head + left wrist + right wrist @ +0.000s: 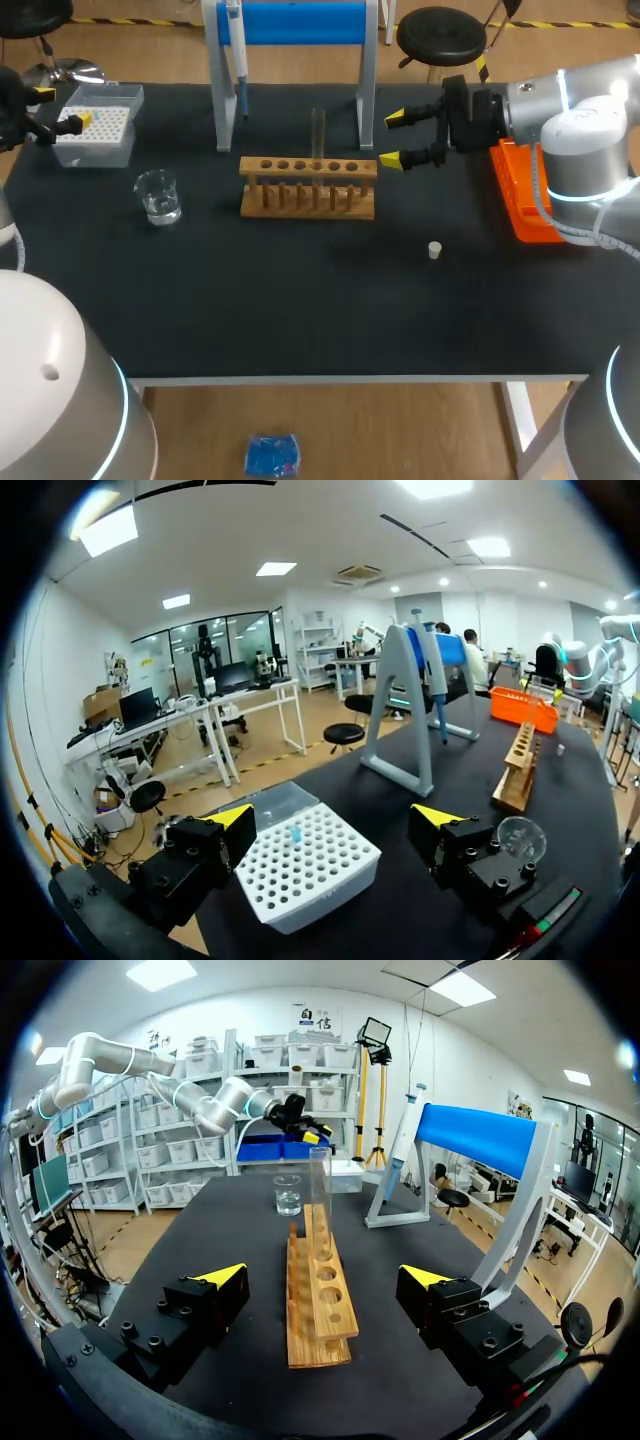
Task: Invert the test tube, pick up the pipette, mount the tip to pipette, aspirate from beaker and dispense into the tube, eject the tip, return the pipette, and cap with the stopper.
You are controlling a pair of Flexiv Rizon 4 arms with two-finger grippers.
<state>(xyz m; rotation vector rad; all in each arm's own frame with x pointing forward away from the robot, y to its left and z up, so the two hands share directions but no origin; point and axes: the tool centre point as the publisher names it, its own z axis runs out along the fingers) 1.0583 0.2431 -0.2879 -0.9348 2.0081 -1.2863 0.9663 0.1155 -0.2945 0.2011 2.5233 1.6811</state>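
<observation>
A clear test tube stands upright in the wooden rack at mid-table. My right gripper hovers open just off the rack's right end, lined up along it and holding nothing. The pipette hangs on the blue-topped stand. My left gripper is open beside the white tip box, which holds one blue tip. The glass beaker sits in front of the tip box. A small white stopper lies right of the rack.
An orange bin sits at the table's right edge under my right arm. The stand's legs rise just behind the rack. Dark tabletop stretches bare in front of the rack.
</observation>
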